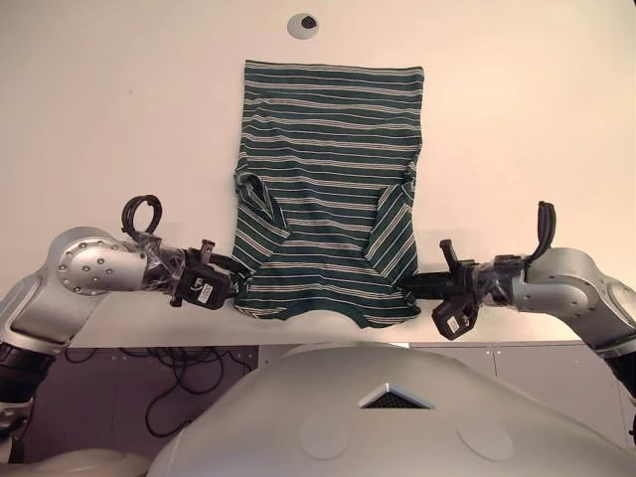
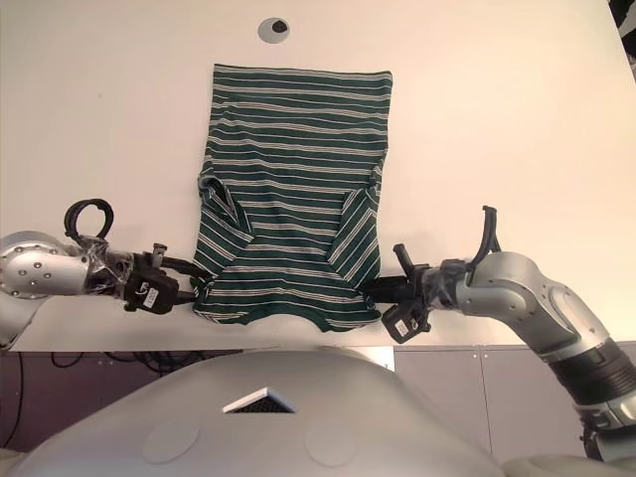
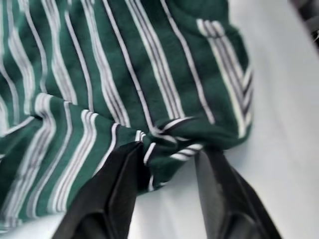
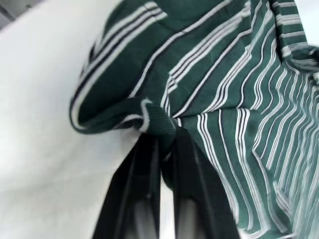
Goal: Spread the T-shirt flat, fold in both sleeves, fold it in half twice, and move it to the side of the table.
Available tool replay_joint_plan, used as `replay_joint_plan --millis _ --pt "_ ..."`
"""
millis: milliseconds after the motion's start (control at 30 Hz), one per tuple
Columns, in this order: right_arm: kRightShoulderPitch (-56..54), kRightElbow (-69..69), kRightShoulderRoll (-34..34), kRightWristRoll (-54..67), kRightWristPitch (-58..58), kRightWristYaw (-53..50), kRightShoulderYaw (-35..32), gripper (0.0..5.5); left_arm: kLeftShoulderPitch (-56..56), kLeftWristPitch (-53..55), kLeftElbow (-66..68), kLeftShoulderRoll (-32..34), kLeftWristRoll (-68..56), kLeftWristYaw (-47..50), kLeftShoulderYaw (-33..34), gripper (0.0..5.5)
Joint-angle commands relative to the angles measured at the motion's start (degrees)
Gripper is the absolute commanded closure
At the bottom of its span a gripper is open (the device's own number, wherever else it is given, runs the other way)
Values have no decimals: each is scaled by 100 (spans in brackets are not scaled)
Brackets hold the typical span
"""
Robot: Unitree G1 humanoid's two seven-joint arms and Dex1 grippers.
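A dark green T-shirt (image 1: 328,169) with white stripes lies lengthwise on the white table (image 1: 119,149), both sleeves folded in over the body. Its near end reaches almost to the table's front edge. My left gripper (image 1: 235,286) is at the near left corner, its fingers (image 3: 119,184) closing around a bunched fold of the cloth (image 3: 169,149). My right gripper (image 1: 407,288) is at the near right corner, shut on a pinch of the shoulder (image 4: 159,122). Both corners are slightly gathered and raised off the table.
A round grey cable hole (image 1: 303,25) sits in the table beyond the shirt's far end. Bare tabletop stretches to the left and to the right (image 1: 537,129) of the shirt. The front edge (image 1: 139,345) runs just below my grippers, with cables hanging under it.
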Motion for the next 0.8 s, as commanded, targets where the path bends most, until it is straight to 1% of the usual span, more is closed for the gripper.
replay_joint_plan --millis 33,100,167,233,267,333,433,500,633,733,800 --pt "823 -462 -565 1422 1976 829 -154 550 328 1413 -355 228 -862 -468 0 442" --pt "1205 -1102 -966 2480 2962 1115 -426 550 485 1955 -584 244 -1373 -511 165 470" --pt "1200 -1526 -854 3695 3995 932 -886 550 414 2704 -795 -40 -2223 -321 487 510" --pt "623 -1583 -390 4963 5103 397 -1332 550 -15 3436 -680 -438 -3102 -32 880 540" --pt "117 -1374 -170 5504 5585 162 -1514 550 -317 3755 -495 -623 -3435 132 1048 547" --pt "-609 -810 84 6074 6182 34 -1771 550 -836 4216 -185 -897 -3801 393 1221 547" --pt "-1345 538 481 6295 6619 62 -2011 550 -1949 4778 522 -1518 -4038 901 1241 547" --pt "-1774 1394 851 6197 6782 -121 -2056 550 -2635 4952 1080 -2007 -3866 1293 1100 547" --pt "-2190 2178 1423 5653 6680 -461 -1962 550 -3566 4812 2240 -2829 -3015 2149 744 547" --pt "-2623 2649 1994 5382 6525 -797 -2042 550 -3970 4531 2971 -3283 -2580 2449 679 547" --pt "-2973 3051 2364 5275 6390 -1043 -2174 550 -4231 4301 3532 -3533 -2350 2657 749 547"
